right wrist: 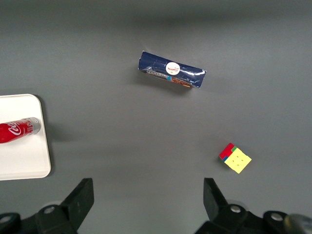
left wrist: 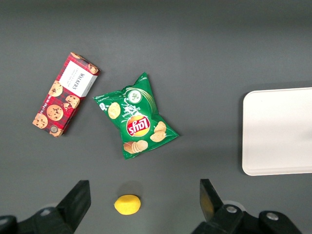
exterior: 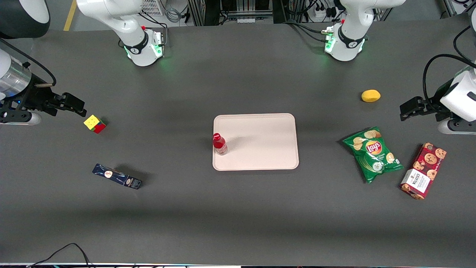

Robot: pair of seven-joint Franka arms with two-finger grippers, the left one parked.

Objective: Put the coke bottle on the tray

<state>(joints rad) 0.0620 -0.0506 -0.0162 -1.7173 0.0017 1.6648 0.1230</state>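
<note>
Upright coke bottle (exterior: 219, 144) on tray (exterior: 260, 143); end effector (exterior: 76, 108) parted.

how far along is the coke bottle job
Looks done: the coke bottle stands upright on the tray, at its edge toward the working arm's end. Nothing is in hand: the gripper is open and empty, near the puzzle cube. Nothing seems left.
</note>
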